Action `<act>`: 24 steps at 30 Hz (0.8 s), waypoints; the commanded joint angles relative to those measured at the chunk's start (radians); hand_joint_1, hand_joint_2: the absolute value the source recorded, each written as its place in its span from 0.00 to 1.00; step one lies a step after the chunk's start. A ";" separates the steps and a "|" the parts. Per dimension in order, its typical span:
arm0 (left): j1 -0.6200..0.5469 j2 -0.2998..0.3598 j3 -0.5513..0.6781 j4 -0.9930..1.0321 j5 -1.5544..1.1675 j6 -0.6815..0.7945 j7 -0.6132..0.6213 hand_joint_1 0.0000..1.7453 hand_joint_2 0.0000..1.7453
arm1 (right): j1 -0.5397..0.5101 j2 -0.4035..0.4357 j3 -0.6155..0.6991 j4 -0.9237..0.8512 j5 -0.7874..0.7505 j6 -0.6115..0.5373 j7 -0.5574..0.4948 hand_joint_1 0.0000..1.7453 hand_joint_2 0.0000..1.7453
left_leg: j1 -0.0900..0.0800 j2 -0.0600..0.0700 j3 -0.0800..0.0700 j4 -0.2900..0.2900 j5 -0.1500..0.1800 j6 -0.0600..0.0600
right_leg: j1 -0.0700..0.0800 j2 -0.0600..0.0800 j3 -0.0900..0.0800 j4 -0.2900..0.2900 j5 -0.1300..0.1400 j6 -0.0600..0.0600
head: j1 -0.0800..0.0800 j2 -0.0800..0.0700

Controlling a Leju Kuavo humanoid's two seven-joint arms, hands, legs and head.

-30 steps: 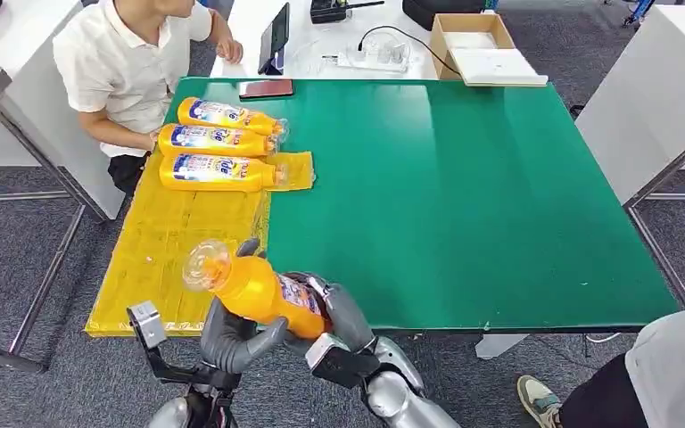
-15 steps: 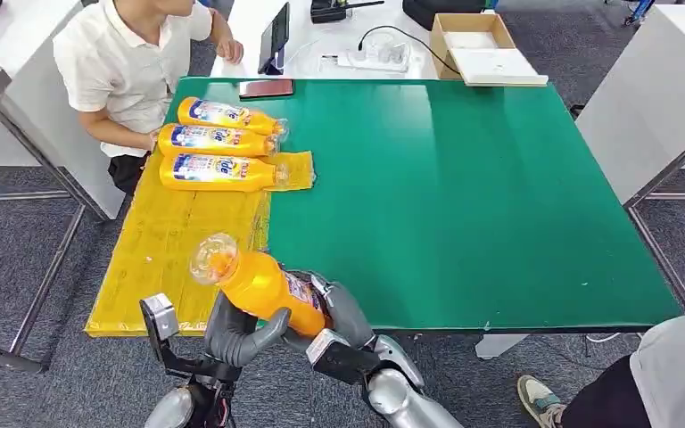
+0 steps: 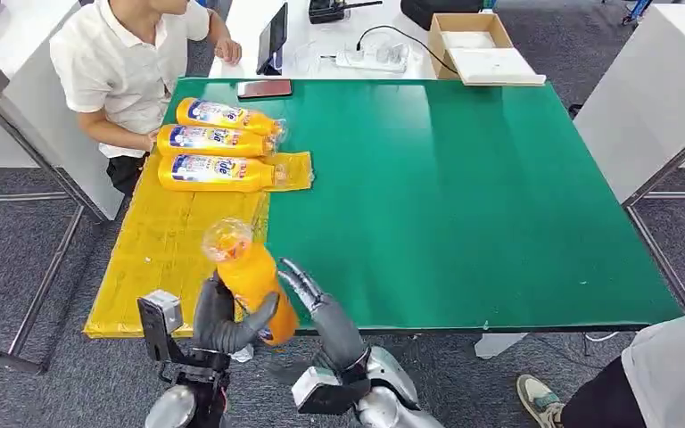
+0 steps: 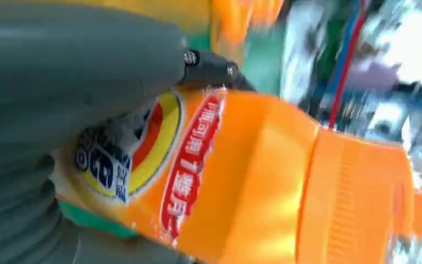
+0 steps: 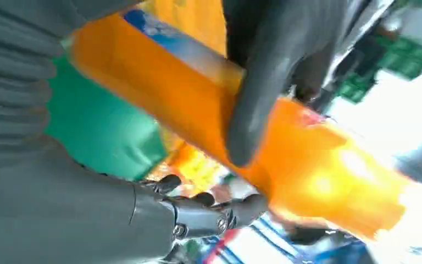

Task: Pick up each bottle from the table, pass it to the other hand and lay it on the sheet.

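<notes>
Here the left hand (image 3: 223,319) gripped the orange bottle (image 3: 248,276) around its lower body, fingers and thumb wrapped about it, just off the near edge of the green table (image 3: 464,196). The bottle stood nearly upright, tilted a little, its clear cap end uppermost and leaning over the table's near edge by the yellow sheet (image 3: 174,241). In the left wrist view the thick grey thumb (image 4: 71,71) pressed across the bottle's (image 4: 242,181) printed label. The right hand (image 3: 317,308) rose just beside the bottle on the side away from the sheet, its fingers spread and extended, holding nothing; whether the fingertips touched the bottle could not be told. In the right wrist view that hand's dark fingers (image 5: 198,212) lay apart from the bottle (image 5: 242,143), which crossed the picture with the other hand's thumb (image 5: 258,93) laid over it.

Three more bottles (image 3: 214,171) lay side by side on the sheet's far end, at the table's far left corner, caps pointing toward the table's middle. A person in a white shirt (image 3: 120,71) sat beside that corner. A dark phone (image 3: 264,88) lay on the table's far edge, and beyond the table stood a cardboard box (image 3: 477,45).
</notes>
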 commanded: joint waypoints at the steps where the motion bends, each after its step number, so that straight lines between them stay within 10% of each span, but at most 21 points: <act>1: -0.019 0.078 0.111 -0.042 -0.171 0.051 -0.018 1.00 1.00 | 0.063 -0.055 -0.034 -0.112 0.047 -0.114 -0.034 0.00 0.00 | 0.001 -0.002 0.003 0.000 -0.001 -0.002 | 0.001 -0.002 0.004 0.000 -0.002 -0.002 | 0.000 0.000; 14: -0.074 0.115 0.152 -0.006 -0.391 0.131 -0.011 1.00 1.00 | 0.157 -0.046 -0.222 -0.259 0.026 -0.270 -0.100 0.00 0.00 | 0.001 -0.004 0.000 0.000 0.000 -0.001 | 0.000 -0.003 0.001 0.000 -0.001 -0.001 | 0.000 0.000; 24: -0.511 0.117 0.005 0.748 -1.104 0.162 0.183 1.00 1.00 | 0.076 0.013 -0.074 -0.159 -0.099 -0.216 -0.105 0.00 0.00 | 0.001 -0.005 0.003 -0.002 0.003 -0.002 | 0.001 -0.005 0.005 -0.001 0.000 -0.002 | 0.000 0.000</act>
